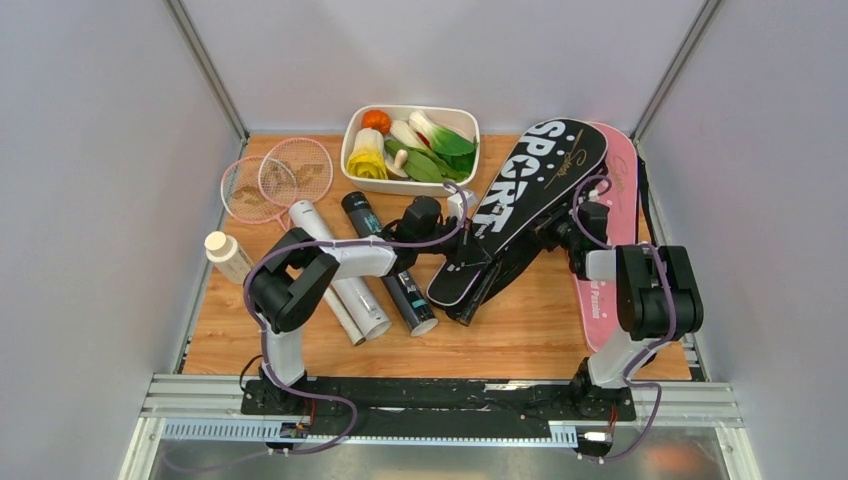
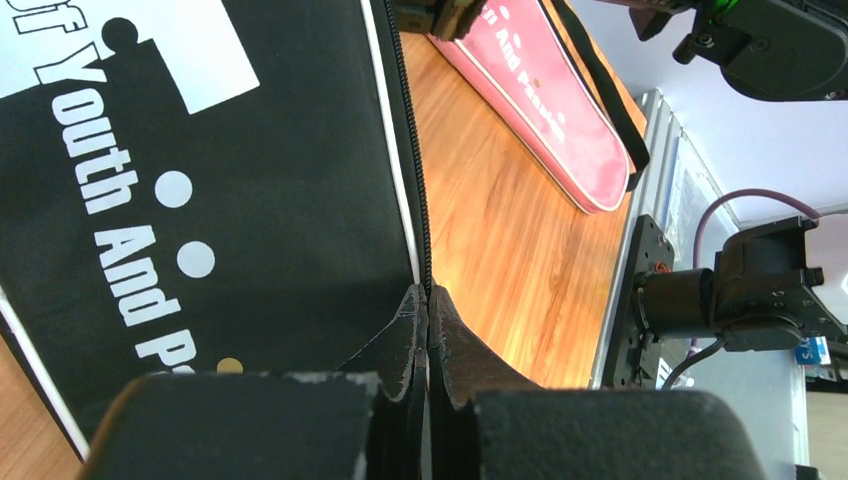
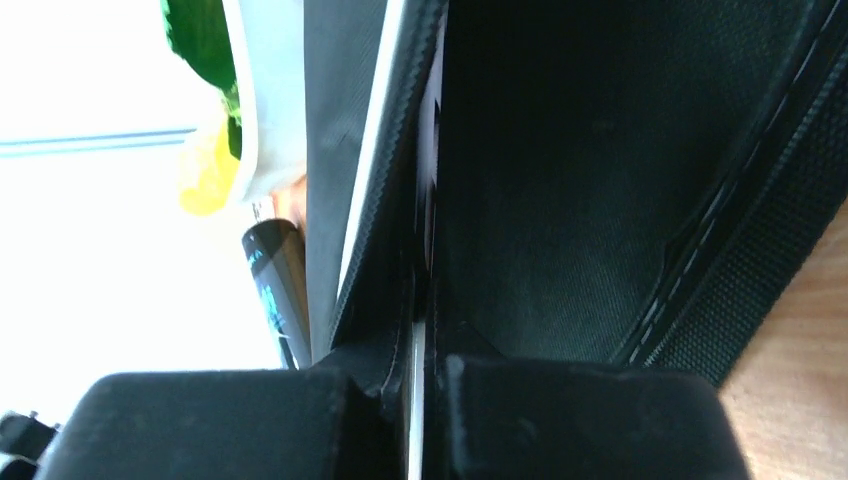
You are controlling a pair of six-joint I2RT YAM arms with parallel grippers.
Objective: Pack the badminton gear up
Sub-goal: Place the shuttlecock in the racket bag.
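Both pairs of jaws are pressed together on the black cover (image 1: 540,185), both on the same long side of it. The left jaws pinch the zipped seam where the white piping runs, on the side facing the pink cover. The right jaws pinch the same edge, on the side next to the pink cover (image 1: 618,190). Held along one side like this, the black cover sits partly lifted and tilted off the tabletop (image 1: 520,330). Its narrow end dips toward the arms' bases and its wide "SPORT" end points away.

The two-handed grip is probably meant to keep the fabric taut, so the zip can be run or the mouth pulled apart for a racquet. From these views I cannot tell whether the zip is already undone.

The pink cover lies flat just past the right jaws, partly under the black one. The rest of the gear is well to the left of the left jaws and untouched. The two racquets (image 1: 275,180) overlap at the far corner, and the white tube (image 1: 340,275) and the black tube (image 1: 390,260) lie side by side nearer in. No shuttlecock is visible. Packing looks barely begun.
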